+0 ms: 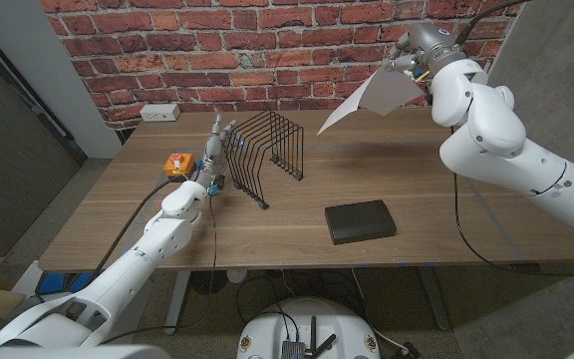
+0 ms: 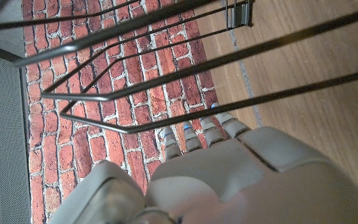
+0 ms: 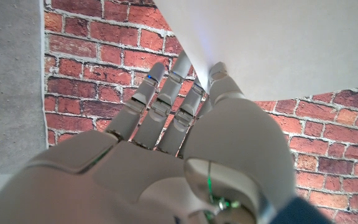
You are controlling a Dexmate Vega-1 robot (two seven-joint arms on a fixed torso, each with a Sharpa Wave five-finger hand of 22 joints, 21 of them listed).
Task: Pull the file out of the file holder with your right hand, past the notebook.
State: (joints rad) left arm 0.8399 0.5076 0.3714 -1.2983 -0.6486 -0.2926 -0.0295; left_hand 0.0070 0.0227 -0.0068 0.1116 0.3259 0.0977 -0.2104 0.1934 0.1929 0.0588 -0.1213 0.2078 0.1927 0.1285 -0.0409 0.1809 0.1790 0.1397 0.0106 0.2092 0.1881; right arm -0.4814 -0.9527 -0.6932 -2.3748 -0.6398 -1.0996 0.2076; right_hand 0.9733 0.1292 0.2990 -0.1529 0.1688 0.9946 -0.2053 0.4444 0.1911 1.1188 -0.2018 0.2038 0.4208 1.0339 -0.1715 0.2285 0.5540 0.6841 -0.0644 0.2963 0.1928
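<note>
A white file [image 1: 372, 100] hangs in the air over the table's far right part, pinched by my right hand [image 1: 414, 62]; it is clear of the holder and beyond the notebook. In the right wrist view the file [image 3: 278, 43] sits between the thumb and fingers of my right hand [image 3: 185, 143]. The black wire file holder [image 1: 267, 155] stands left of the table's middle with nothing in its slots. A black notebook [image 1: 360, 221] lies flat to its right, nearer the front. My left hand [image 1: 217, 150] stands upright against the holder's left end, fingers straight; the wires [image 2: 185, 68] cross just beyond that hand [image 2: 229, 168].
A small orange object [image 1: 175, 165] lies left of my left hand. A white power outlet box [image 1: 159, 113] sits at the table's back left edge. A brick wall stands behind the table. Bare wood [image 1: 436, 189] shows under my right arm.
</note>
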